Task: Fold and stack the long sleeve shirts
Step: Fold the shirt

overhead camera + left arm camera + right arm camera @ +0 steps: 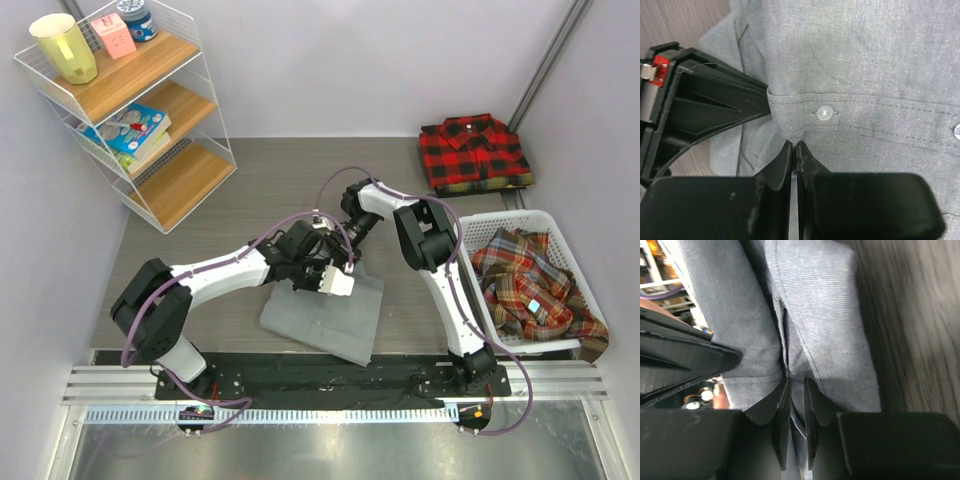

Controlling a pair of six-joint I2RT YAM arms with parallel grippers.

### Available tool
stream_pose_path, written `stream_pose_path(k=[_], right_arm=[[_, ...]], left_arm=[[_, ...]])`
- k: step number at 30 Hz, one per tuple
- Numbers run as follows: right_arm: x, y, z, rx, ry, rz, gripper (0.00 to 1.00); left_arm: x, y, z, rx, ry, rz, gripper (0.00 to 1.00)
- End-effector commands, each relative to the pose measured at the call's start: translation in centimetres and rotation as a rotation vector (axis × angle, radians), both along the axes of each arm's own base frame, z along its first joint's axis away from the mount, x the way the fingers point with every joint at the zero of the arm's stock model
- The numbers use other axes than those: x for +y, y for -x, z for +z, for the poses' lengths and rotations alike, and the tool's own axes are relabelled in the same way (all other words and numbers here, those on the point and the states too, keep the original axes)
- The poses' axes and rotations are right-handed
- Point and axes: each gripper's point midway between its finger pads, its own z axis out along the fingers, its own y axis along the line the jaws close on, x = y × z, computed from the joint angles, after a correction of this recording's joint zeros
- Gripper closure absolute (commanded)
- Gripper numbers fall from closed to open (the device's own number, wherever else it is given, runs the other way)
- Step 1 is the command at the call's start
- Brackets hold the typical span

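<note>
While our left hand [794, 146] pinches the grey shirt [330, 320] mid-fold and our right hand is part open around it, next we should let go with the left, then close both hands on the shirt.

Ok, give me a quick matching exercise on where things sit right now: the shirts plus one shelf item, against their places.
Things:
1. grey shirt
2. red-and-black checked shirt
3. plaid shirts
4. yellow cup

Places:
A. in the white basket on the right
B. top shelf of the wire rack
C. mid-table, pinched by the left gripper
D. folded at the far right of the table

Pairs: 1-C, 2-D, 3-A, 4-B.
</note>
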Motion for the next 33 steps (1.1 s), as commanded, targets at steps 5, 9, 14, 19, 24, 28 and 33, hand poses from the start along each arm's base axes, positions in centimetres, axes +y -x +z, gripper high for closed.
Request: stream_pose_path(k=[5,9,14,19,24,28,33], right_arm=[[-0.8,0.5,-1.4,0.02,0.011,0.044,0.78],[-0.8,0.6,-1.3,0.025,0.003,0.049,0.78],[-0.9,0.8,-1.0,0.026,-0.002,0.059,0.78],[-0.9,-0.2,0.0,-0.01,0.0,0.051,0.76],[-1.0,-2.4,2.2,-0.139,0.029,0.065,0.69],[-1.9,-5.8,4.0,-0.311,0.102,0.07,0.61],[-3.5,-10.4,6.7,-0.521,0.165,0.039,0.52]], left_arm=[[-2.4,-4.2,5.2,-0.111,0.127,0.018,0.97],[-2.8,-6.0,5.6,-0.135,0.133,0.018,0.97],[-3.2,-6.9,5.4,-0.147,0.133,0.009,0.98],[-2.6,-7.0,4.8,-0.151,0.113,0.02,0.96],[-1.3,-7.6,6.6,-0.155,0.116,0.081,0.79],[0.4,-7.8,9.1,-0.103,0.127,0.168,0.62],[3.7,-7.0,10.5,0.079,0.141,0.339,0.5]])
